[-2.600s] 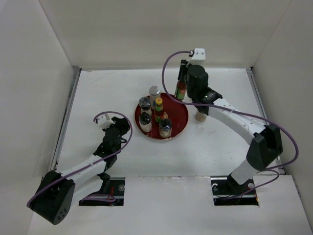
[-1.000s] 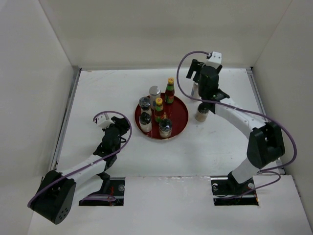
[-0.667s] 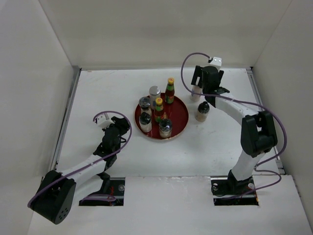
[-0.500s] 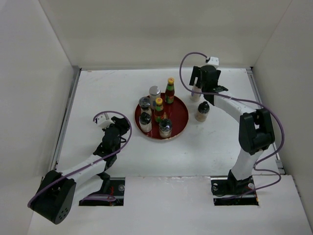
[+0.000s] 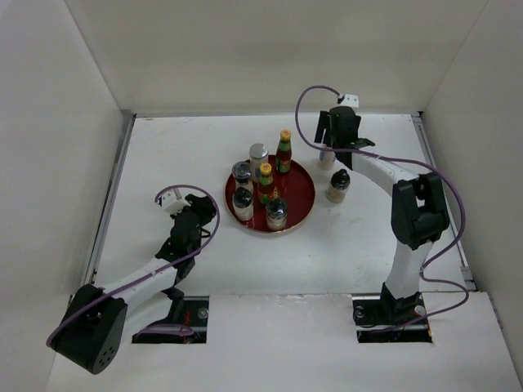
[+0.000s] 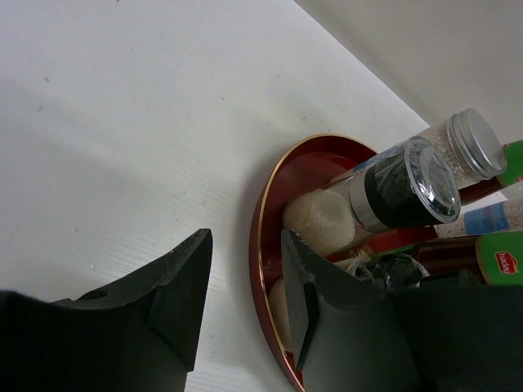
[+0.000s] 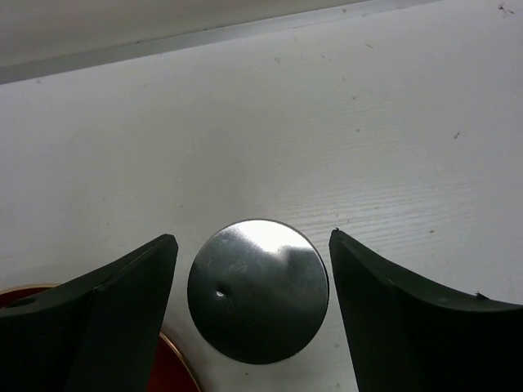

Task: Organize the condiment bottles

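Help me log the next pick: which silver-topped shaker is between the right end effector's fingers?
The shaker standing right of the red tray; the other shaker is by the tray's far rim.

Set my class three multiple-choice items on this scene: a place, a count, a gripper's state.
1. The rightmost dark-lidded jar stands: A on the table right of the red tray; B on the tray; C in a gripper.
2. Yellow-capped sauce bottles: A one; B four; C two.
3. The right gripper is: A shut on a jar; B open over a silver-topped shaker; C unseen.
Key: A, bare table surrounds it; C, two yellow caps show; B, fingers apart beside the cap.
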